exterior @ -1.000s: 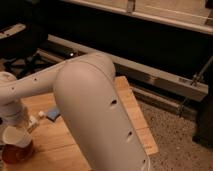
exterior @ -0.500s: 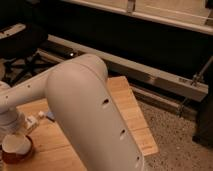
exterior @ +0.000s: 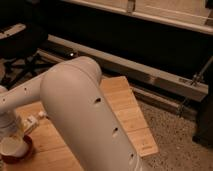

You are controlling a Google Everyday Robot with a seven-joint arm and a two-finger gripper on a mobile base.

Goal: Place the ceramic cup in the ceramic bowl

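Ceramic cup (exterior: 12, 146) is sitting inside the ceramic bowl (exterior: 25, 150) at the lower left corner of the wooden table (exterior: 127, 115).

Most of the scene is being blocked by the big white arm (exterior: 85, 120) sweeping across the middle, and the bowl is showing only as a glossy orange-red rim, partly cut off by the edge. The cup is looking plain white and pale inside. The gripper (exterior: 11, 129) is hanging right above the cup, and I cannot tell how it is set. A small white object (exterior: 34, 120) is lying nearby.
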